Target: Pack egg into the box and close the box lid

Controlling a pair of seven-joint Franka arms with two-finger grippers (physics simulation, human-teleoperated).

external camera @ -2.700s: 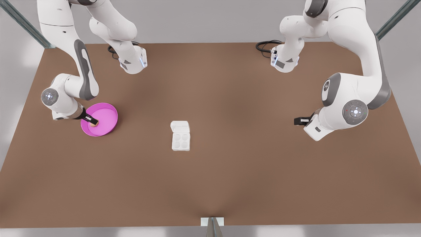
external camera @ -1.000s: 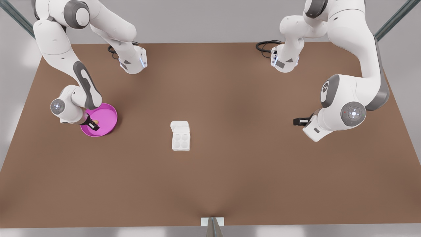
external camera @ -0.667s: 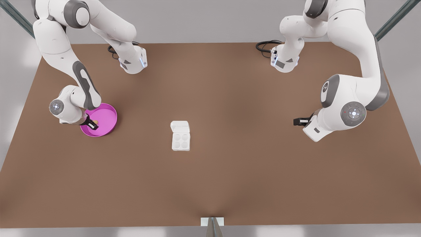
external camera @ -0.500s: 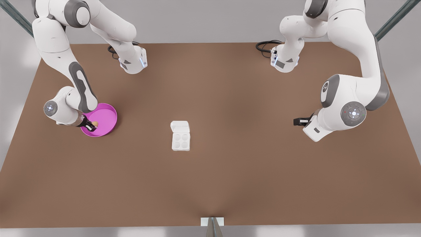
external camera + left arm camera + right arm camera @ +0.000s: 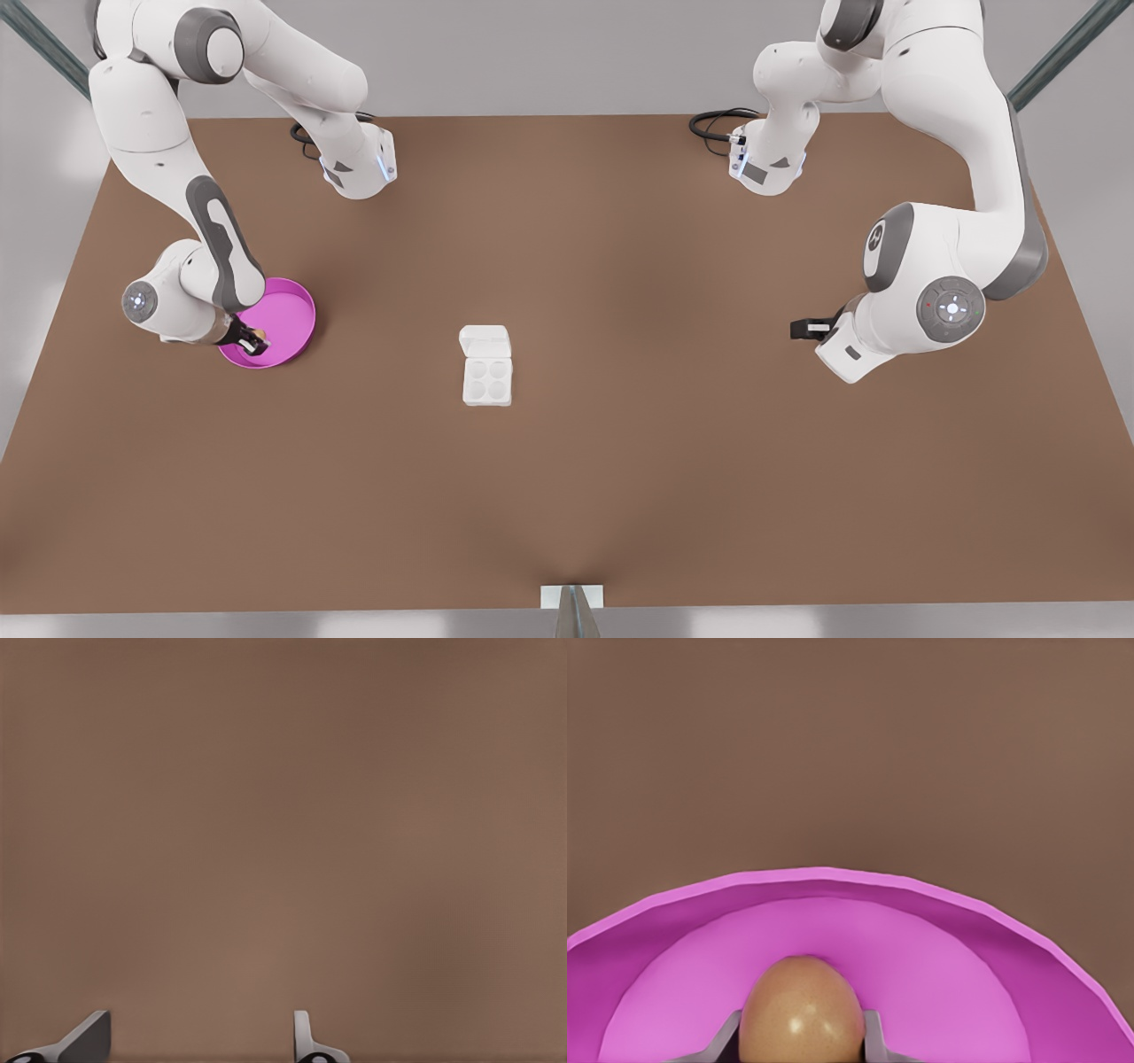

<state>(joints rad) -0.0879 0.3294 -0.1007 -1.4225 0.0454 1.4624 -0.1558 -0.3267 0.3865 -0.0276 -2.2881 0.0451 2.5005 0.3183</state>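
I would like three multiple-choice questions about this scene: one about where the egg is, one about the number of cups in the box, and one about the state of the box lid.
1. Where is the egg?
A. in a cup of the box
B. over the pink dish, between the right gripper's fingers
C. on the bare table

2. How many round cups has the box?
A. two
B. four
C. six

3. The box lid is
A. shut over the cups
B. open, lying behind the base
C. held by the left gripper

Answers: 1 B, the right wrist view shows the right gripper shut on the egg over the pink dish. 2 B, the front view shows four. 3 B, the cups are uncovered; the left gripper waits open, far off.
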